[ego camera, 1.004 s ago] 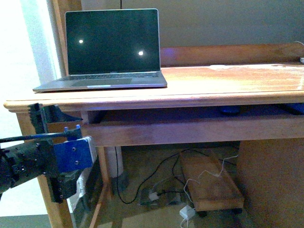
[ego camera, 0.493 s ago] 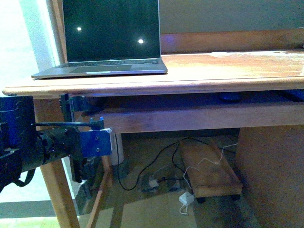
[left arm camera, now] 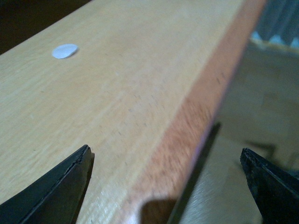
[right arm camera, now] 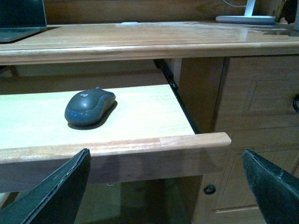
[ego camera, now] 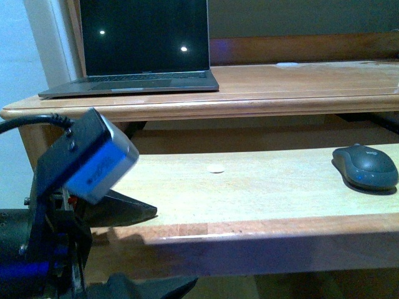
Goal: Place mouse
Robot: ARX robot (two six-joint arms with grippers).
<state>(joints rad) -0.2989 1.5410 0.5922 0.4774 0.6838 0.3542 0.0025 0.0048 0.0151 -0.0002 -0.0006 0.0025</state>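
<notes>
Mouse (right arm camera: 89, 106) lies on the bench's (ego camera: 293, 87) pull-out shelf (ego camera: 249, 193), just ahead of the wide-open, empty right gripper (right arm camera: 166, 154). The left gripper (left arm camera: 164, 156), likewise open and empty, straddles the shelf's front edge. Pulling out the shelf seems the step in hand; next the right gripper must advance and close round the mouse.

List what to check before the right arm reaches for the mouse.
1. Tray extended from under the desktop: ok.
2. Mouse lying exposed on the tray's right part, nothing on it: ok.
3. Right end effector open, empty, facing the mouse: ok.
4. Left end effector clear of the tray: not ok, its open fingers straddle the tray's front edge.
5. White disc apart from the mouse: ok.
6. Where the mouse should be set down: cannot tell.
</notes>
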